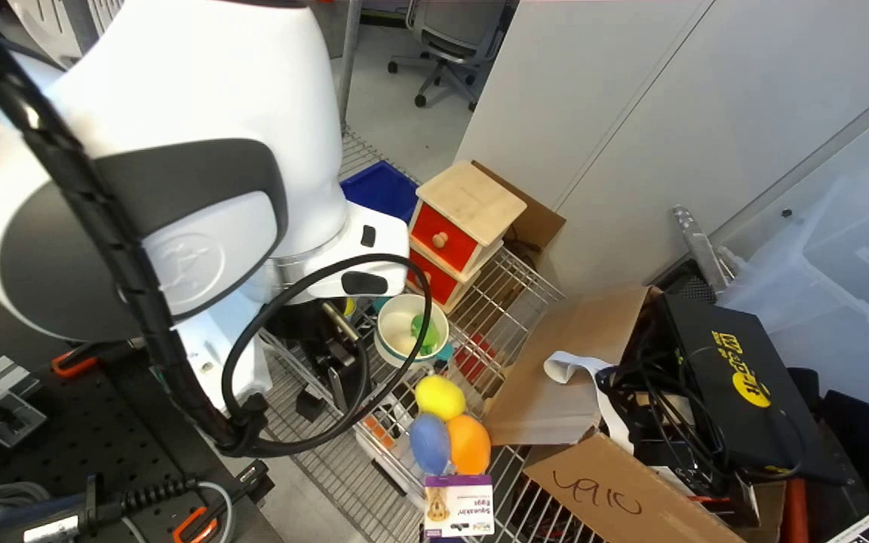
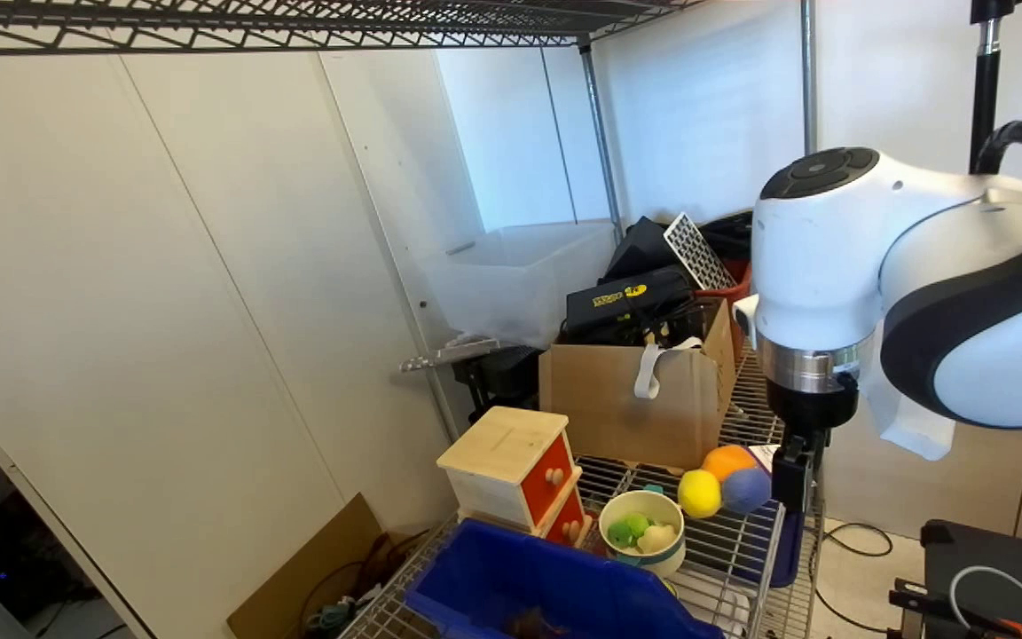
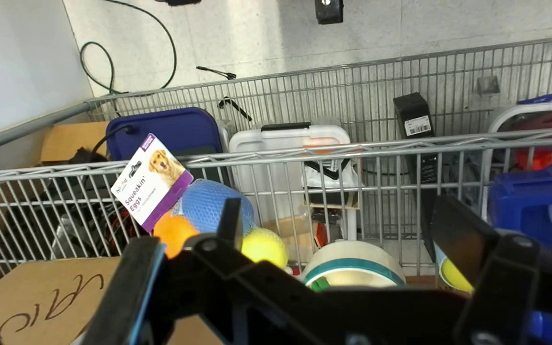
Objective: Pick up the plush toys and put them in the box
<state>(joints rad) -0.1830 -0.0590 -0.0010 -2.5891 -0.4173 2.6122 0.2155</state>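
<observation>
The plush toys are egg-shaped and lie bunched together under a "Squeakin' Eggs" card: a yellow toy (image 1: pixel 440 398), an orange toy (image 1: pixel 470 445) and a blue toy (image 1: pixel 430 445). The yellow (image 2: pixel 699 493), orange (image 2: pixel 729 461) and blue (image 2: pixel 747 491) toys also show in an exterior view. In the wrist view the yellow toy (image 3: pixel 265 248) is partly behind my left finger. The box is a deep-blue bin (image 2: pixel 555 572) with a brownish thing inside, mostly hidden by my arm in an exterior view (image 1: pixel 379 192). My gripper (image 3: pixel 344 223) is open and empty, above the shelf's edge (image 2: pixel 792 484).
A cream pot (image 2: pixel 650 557) with a teal band holds green and pale things, between the bin and the toys. A wooden unit with red drawers (image 1: pixel 446 240) stands beside the bin. A full cardboard box (image 2: pixel 626 399) stands behind the toys. All rest on a wire shelf (image 3: pixel 276 155).
</observation>
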